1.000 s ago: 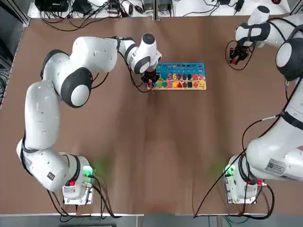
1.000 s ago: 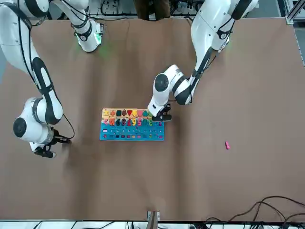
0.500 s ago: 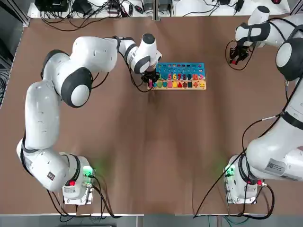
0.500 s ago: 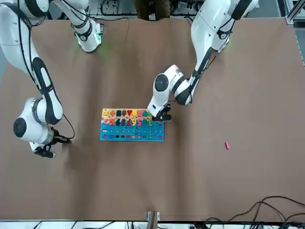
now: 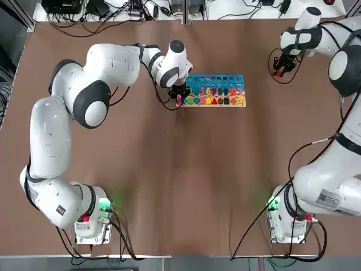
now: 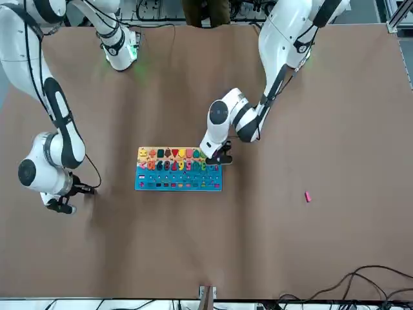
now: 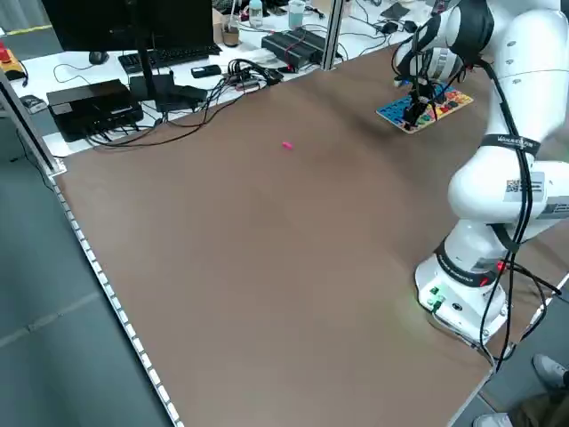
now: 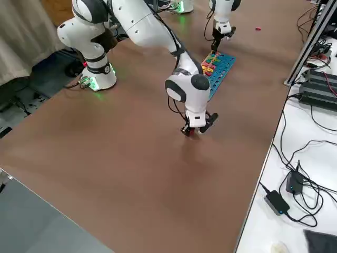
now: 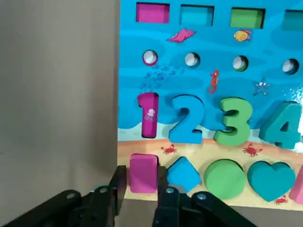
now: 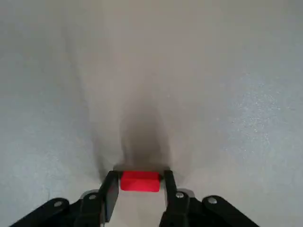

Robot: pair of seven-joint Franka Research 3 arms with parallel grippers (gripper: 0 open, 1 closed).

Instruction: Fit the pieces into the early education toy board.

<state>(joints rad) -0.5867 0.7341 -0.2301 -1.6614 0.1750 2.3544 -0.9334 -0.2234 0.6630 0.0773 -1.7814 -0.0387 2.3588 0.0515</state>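
The left gripper (image 9: 138,189) has eased its fingers slightly apart around the pink rectangular block (image 9: 143,172), now seated at the flat blue-and-tan puzzle board's (image 5: 215,91) nine-o'clock end; the right gripper (image 10: 138,189), parked at two o'clock, clamps a red flat piece (image 10: 139,181).

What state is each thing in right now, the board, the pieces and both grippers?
Toy board: flat on the table, most slots filled.
Pink rectangle: in its slot at the board's corner.
Left gripper: straddling the pink rectangle, fingers slightly apart.
Red piece: clamped in the right gripper.
Loose pink piece: lying on the table.
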